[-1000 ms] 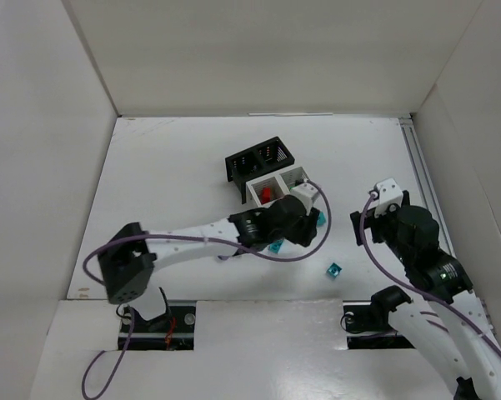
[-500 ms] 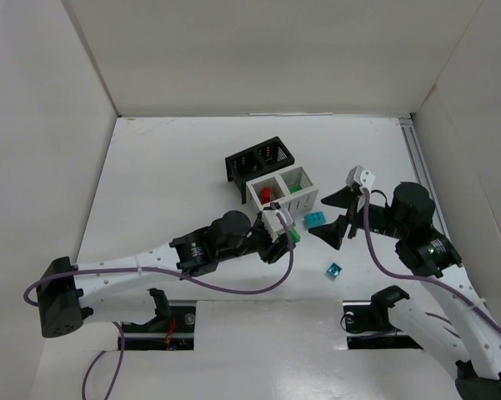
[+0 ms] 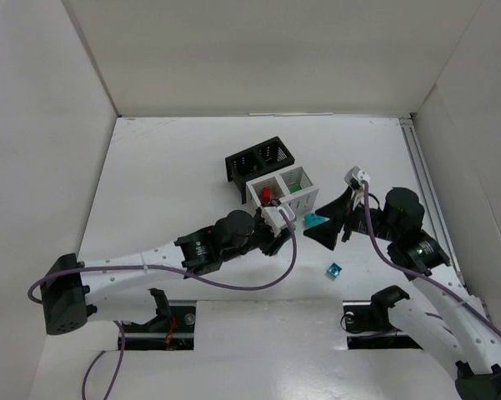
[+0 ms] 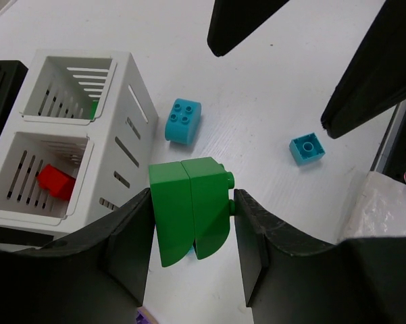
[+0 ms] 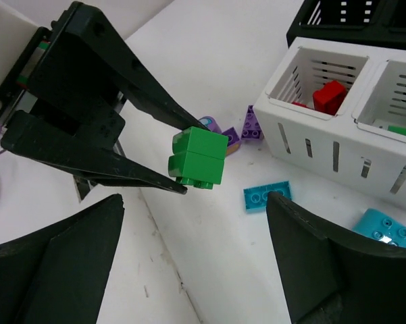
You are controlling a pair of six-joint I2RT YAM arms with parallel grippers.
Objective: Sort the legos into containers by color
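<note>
1. A green lego [image 4: 189,210], two bricks stacked, is off the table, clamped between the two fingers of the left gripper [image 4: 192,226]; the jaws press on its opposite sides
2. It hangs just near of the white bin [image 3: 277,213], at the bin's near corner, above bare table
3. The white bin's left compartment holds a red brick [image 4: 54,181]; its right compartment holds a green piece [image 5: 405,131], mostly hidden by the wall
4. The black bin [image 3: 258,158] stands touching the far left side of the white one; what lies in it cannot be told
5. A teal rounded brick [image 4: 183,120] lies on the table just right of the white bin, and a small teal square brick [image 3: 333,270] lies nearer and further right, well apart from both bins
6. In the right wrist view a flat teal plate [image 5: 266,197] lies near the white bin, with purple bricks [image 5: 252,125] beside the bin's left end
7. The right gripper [image 3: 315,228] has its jaws spread wide and holds nothing; it points left toward the held green lego, high above the table
</note>
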